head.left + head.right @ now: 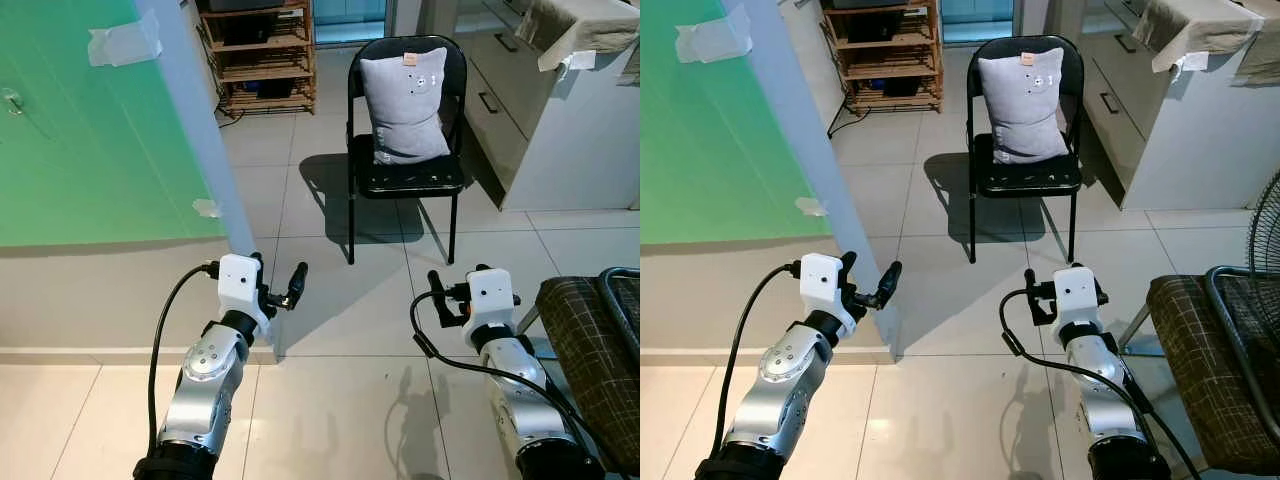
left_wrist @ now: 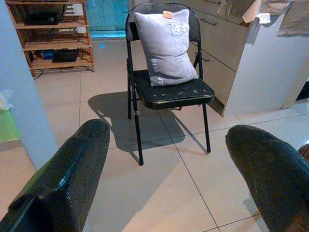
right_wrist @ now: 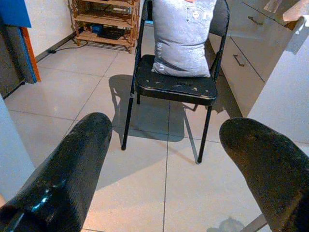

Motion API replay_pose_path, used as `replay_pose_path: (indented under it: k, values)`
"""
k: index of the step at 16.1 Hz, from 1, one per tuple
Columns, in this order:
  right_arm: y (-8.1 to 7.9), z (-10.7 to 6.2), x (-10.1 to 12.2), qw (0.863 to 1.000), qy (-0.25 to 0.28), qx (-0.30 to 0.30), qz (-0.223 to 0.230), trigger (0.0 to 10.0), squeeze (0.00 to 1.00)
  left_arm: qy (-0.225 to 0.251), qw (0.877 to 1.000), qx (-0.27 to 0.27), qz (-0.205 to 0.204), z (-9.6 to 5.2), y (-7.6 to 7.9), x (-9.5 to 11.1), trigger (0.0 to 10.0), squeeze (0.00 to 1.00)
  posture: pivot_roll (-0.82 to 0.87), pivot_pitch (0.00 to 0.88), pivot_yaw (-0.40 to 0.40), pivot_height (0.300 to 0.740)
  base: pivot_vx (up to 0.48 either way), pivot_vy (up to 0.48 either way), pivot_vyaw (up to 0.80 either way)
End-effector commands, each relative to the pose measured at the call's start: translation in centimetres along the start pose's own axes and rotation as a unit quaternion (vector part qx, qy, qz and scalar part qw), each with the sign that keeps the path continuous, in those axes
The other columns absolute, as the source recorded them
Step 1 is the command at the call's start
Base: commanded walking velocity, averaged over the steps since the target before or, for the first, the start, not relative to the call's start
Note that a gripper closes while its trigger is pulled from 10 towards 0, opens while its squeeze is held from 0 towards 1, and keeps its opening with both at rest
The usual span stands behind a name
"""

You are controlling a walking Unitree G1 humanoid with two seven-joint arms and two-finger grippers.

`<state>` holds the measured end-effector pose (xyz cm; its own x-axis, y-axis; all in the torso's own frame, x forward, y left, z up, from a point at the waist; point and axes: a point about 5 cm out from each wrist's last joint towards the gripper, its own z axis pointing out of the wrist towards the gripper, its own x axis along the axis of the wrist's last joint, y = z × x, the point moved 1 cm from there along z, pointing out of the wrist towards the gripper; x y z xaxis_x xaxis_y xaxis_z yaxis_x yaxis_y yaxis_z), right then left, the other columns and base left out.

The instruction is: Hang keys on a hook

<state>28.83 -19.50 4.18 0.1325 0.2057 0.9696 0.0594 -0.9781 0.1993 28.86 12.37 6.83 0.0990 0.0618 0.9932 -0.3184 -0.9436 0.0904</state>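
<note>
Left eye view: left gripper (image 1: 283, 281) and right gripper (image 1: 447, 297) held over tiled floor (image 1: 330, 340), fingers spread wide, nothing gripped. Black chair (image 1: 408, 176) with grey pillow (image 1: 405, 105) seen ahead.

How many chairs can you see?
2. A black folding chair with a grey pillow stands ahead on the tiles; a plaid-seated one is cut off at the robot's right.

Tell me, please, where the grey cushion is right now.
The grey cushion stands upright on the seat of the black folding metal chair, straight ahead of the robot, between the wooden shelf rack and the white cabinet.
</note>
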Motion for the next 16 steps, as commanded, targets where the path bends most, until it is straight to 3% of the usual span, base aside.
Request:
replay_pose_path:
  k: [1,3,5,6,7,9,10,11,12,13,14,15,16]
  values:
    - [-5.4,-1.3,0.8,0.996,-0.013,0.027,0.089,10.0,0.0,-0.023,0.995,0.086,-0.037,-3.2,-2.6,-0.1,10.0,0.0,-0.18,0.012,0.118,0.74,0.0,0.0,0.0]
    - [-5.7,-1.1,0.4,0.993,-0.029,0.036,0.108,10.0,0.0,-0.018,0.994,0.095,-0.048,-3.7,-3.0,-0.4,10.0,0.0,-0.17,0.0,0.095,0.74,0.0,0.0,0.0]
    - [-5.5,-0.5,-0.5,0.988,-0.024,0.076,0.129,10.0,0.0,-0.049,0.992,0.117,-0.018,-3.3,-3.5,-2.0,10.0,0.0,-0.15,0.0,0.09,0.74,0.0,0.0,0.0]
    - [-5.4,-0.3,-0.1,0.989,-0.016,0.079,0.128,10.0,0.0,-0.046,0.993,0.109,-0.028,-2.8,-3.5,-1.5,10.0,0.0,-0.16,0.0,0.088,0.74,0.0,0.0,0.0]
    - [-5.8,0.1,0.3,0.99,-0.008,0.088,0.113,10.0,0.0,-0.043,0.994,0.099,0.003,-1.9,-3.5,-0.7,10.0,0.0,-0.16,0.0,0.091,0.74,0.0,0.0,0.0]
    - [-5.7,0.4,0.4,0.99,-0.009,0.082,0.113,10.0,0.0,-0.042,0.995,0.085,0.009,-1.8,-3.2,-0.5,10.0,0.0,-0.17,0.0,0.099,0.74,0.0,0.0,0.0]
    - [-5.1,-0.5,0.5,0.991,0.0,0.075,0.11,10.0,0.0,-0.03,0.997,0.067,0.015,-3.7,-2.8,-0.3,10.0,0.0,-0.18,0.0,0.107,0.74,0.0,0.0,0.0]
    - [-5.1,-0.5,0.5,0.991,0.0,0.075,0.11,10.0,0.0,-0.03,0.997,0.067,0.015,-3.7,-2.8,-0.3,10.0,0.0,-0.18,0.0,0.107,0.74,0.0,0.0,0.0]
    - [-3.6,-2.6,0.0,0.994,0.008,0.058,0.09,10.0,0.0,-0.016,0.997,0.069,0.033,-6.3,-2.8,-0.2,10.0,0.0,-0.18,0.0,0.105,0.74,0.0,0.0,0.0]
    - [-2.8,-3.8,-0.3,0.995,0.009,0.044,0.092,10.0,0.0,-0.015,0.996,0.079,0.035,-7.4,-3.0,-0.1,10.0,0.0,-0.19,0.0,0.105,0.74,0.0,0.0,0.0]
    - [-0.6,-6.8,-0.6,0.995,0.016,0.009,0.093,10.0,0.0,-0.011,0.994,0.095,0.045,-9.6,-3.4,0.3,10.0,0.0,-0.18,0.0,0.096,0.74,0.0,0.0,0.0]
    - [-0.3,-7.3,-0.5,0.996,0.02,0.007,0.086,10.0,0.0,-0.009,0.994,0.1,0.052,-9.9,-3.6,0.5,10.0,0.0,-0.18,0.0,0.095,0.74,0.0,0.0,0.0]
    - [0.1,-7.1,-0.5,0.995,0.023,0.014,0.093,10.0,0.0,-0.006,0.994,0.105,0.026,-9.8,-4.1,0.8,10.0,0.0,-0.19,0.0,0.106,0.74,0.0,0.0,0.0]
